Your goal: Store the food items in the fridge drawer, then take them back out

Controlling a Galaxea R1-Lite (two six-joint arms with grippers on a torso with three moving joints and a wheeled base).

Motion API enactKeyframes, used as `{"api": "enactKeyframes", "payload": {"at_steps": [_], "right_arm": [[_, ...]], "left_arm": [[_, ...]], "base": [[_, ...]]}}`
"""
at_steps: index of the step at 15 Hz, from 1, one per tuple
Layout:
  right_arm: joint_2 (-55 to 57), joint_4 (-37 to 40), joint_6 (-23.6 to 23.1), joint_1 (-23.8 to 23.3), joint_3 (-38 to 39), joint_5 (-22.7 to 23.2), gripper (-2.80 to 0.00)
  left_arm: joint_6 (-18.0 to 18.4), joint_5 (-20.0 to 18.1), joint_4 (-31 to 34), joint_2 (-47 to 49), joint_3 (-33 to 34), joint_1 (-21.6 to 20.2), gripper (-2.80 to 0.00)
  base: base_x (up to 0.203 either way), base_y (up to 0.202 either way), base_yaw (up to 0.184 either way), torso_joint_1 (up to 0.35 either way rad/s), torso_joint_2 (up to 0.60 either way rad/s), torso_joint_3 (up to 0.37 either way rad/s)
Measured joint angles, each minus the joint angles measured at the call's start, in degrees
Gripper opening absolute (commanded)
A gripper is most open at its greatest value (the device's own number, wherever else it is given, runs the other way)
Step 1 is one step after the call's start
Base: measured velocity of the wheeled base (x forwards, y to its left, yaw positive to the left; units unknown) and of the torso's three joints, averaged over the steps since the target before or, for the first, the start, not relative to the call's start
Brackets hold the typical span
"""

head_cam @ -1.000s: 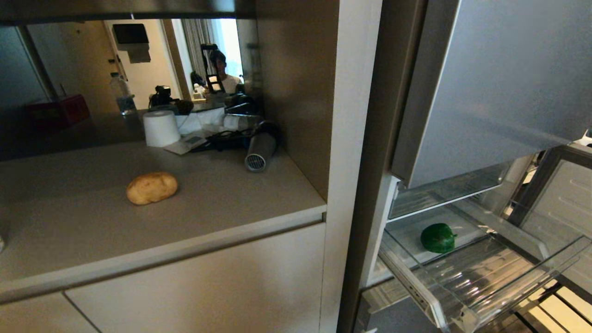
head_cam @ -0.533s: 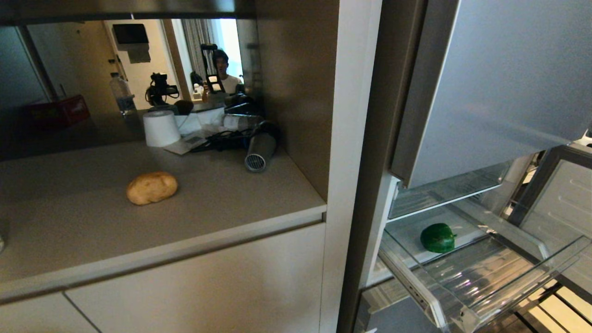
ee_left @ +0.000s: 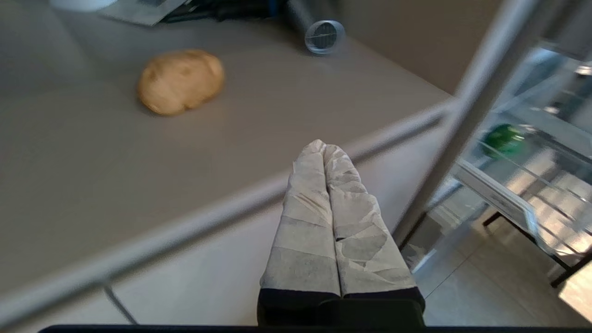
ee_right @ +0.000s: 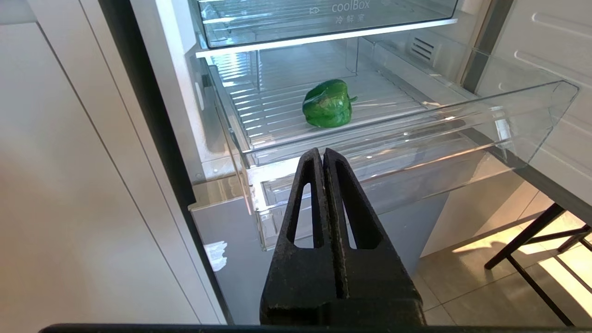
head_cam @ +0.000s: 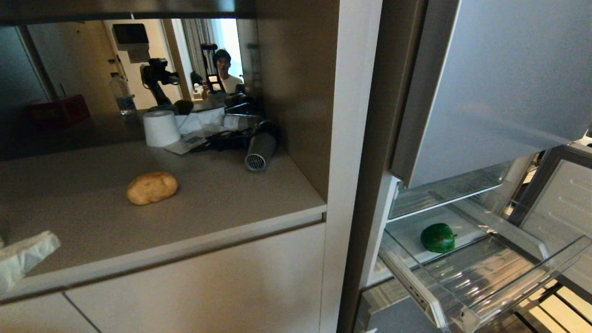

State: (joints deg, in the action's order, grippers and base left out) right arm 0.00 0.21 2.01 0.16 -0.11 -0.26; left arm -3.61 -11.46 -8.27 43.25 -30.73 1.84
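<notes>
Left gripper: the left gripper, its fingers wrapped in pale crinkled tape, has its two fingers pressed flat together and holds nothing. It shows at the head view's lower left edge, over the front lip of the grey-beige countertop.

Right gripper: the black, slotted right gripper also has its fingers pressed together, empty, and hangs low before the open fridge, pointing toward the drawer front.

Potato: the rounded tan-yellow potato-like lump lies on the countertop, ahead of the left gripper and off to one side of its pointing line; well apart, not touching.

Long axis: the lump lies with its length roughly across the counter, crosswise to the left fingers' approach.

Nearer arm: judged the left; the right stands on the fridge side.

Next move: judged to be a reach to the potato, which calls for the fingers to part first.

Drawer: the wide, shallow clear plastic fridge drawer with ribbed bottom is pulled out.

Pepper: the glossy, lumpy green bell pepper already rests on the ribbed floor toward the rear.

Far counter: a white paper roll and a grey cylindrical hair dryer stand behind the potato.
</notes>
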Motion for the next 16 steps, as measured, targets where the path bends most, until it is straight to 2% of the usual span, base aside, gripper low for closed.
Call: {"api": "enactKeyframes", "payload": {"at_steps": [3, 11, 16], "right_arm": [[0.00, 0.03, 0.02, 0.00, 0.00, -0.01, -2.80], [0.00, 0.05, 0.00, 0.00, 0.00, 0.01, -2.80], [0.00, 0.03, 0.00, 0.00, -0.02, 0.01, -2.80]], "left_arm": [[-0.11, 2.17, -2.01, 8.71, -2.92, 0.00, -2.80], [0.06, 2.81, -6.29, 21.00, -6.55, -0.54, -2.80], [0.11, 8.83, -6.49, 29.31, -13.20, -0.77, -2.80]], "base": [[0.000, 0.000, 0.000, 0.000, 0.00, 0.000], [0.000, 0.000, 0.000, 0.000, 0.00, 0.000], [0.000, 0.000, 0.000, 0.000, 0.00, 0.000]]}}
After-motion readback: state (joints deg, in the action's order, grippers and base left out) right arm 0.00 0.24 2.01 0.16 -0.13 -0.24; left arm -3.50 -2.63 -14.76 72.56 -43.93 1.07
